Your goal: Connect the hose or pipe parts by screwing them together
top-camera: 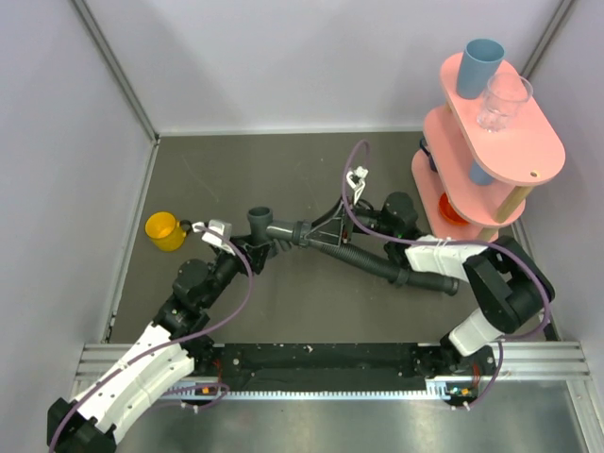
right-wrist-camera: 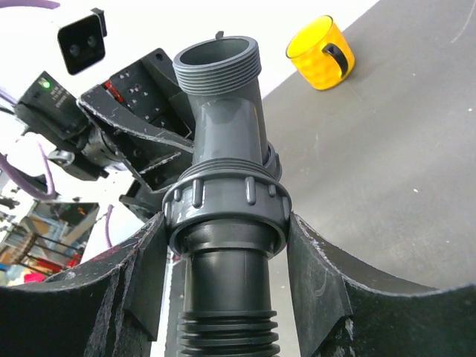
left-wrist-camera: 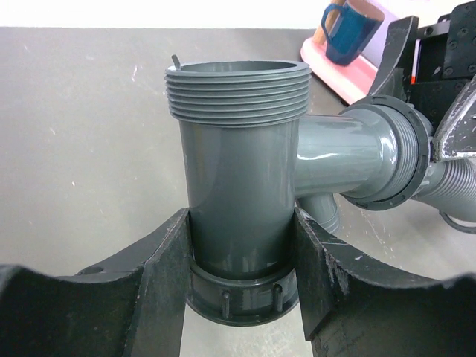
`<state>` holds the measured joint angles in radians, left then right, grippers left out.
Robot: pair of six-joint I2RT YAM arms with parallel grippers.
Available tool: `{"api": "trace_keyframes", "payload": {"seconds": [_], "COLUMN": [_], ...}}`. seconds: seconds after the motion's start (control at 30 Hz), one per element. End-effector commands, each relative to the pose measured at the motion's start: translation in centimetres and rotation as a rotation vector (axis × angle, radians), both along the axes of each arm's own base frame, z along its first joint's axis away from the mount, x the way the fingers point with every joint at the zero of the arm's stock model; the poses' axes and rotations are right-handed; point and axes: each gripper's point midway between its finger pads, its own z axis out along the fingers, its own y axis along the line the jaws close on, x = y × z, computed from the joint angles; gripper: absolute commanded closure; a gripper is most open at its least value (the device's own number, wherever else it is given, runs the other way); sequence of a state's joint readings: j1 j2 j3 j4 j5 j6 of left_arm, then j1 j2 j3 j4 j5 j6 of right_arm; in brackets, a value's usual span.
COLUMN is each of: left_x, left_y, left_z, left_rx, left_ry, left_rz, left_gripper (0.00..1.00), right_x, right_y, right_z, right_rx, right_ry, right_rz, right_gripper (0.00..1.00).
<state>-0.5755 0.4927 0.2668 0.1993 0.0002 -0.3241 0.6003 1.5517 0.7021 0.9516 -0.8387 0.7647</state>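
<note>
- Left end effector (left-wrist-camera: pixel 239 217): partly closed. Both black fingers press against the straight barrel of the dark grey angled plastic branch fitting (left-wrist-camera: pixel 238 149), just above its bottom ring.
- Right end effector (right-wrist-camera: pixel 225 223): narrowed onto the ridged collar (right-wrist-camera: pixel 227 199) at the end of the long black ribbed flexible hose (right-wrist-camera: pixel 227 335), with one finger touching the collar on each side.
- Branch fitting: smooth, glossy moulded plastic, held over the middle of the dark grey matte counter (top-camera: pixel 236 179). The barrel is upright and its open top end is ringed with bare screw threads. The side branch runs toward the right arm.
- Collar: grey ring with raised grip ribs, seated over the end of the side branch (how far it is threaded on cannot be told).
- Hose: corrugated along its length. It trails from the collar across the counter toward the right, ending in a smooth cuff beside the right forearm.
- Left arm: reaches diagonally from its near-left base toward the centre.
- Right arm: rises from its near-right base, folds at the elbow and extends leftward, facing the left end effector.
- Also on the counter: a yellow dimpled mug (top-camera: pixel 165 230) just left of the left end effector, and a pink tiered stand (top-camera: pixel 528 142) at the far right.
</note>
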Motion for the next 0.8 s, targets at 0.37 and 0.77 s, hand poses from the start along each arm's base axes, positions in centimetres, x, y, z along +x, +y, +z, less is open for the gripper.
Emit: {"api": "trace_keyframes", "payload": {"seconds": [0.37,0.77], "left_x": [-2.7,-2.2], "left_y": [-3.7,-3.6], "left_z": [4.5,5.0], "left_rx": [-0.110,-0.102], "left_ry": [-0.196,-0.097], "left_rz": [-0.237,-0.205], "left_gripper": [1.00,0.51], "right_x": [-1.7,-0.7], "right_y": [0.1,-0.8], "right_z": [7.9,7.9], "right_rx": [0.276,0.257], "right_ry": [-0.036,-0.100], "right_rz": [0.131,0.080], "right_gripper": [1.00,1.00]}}
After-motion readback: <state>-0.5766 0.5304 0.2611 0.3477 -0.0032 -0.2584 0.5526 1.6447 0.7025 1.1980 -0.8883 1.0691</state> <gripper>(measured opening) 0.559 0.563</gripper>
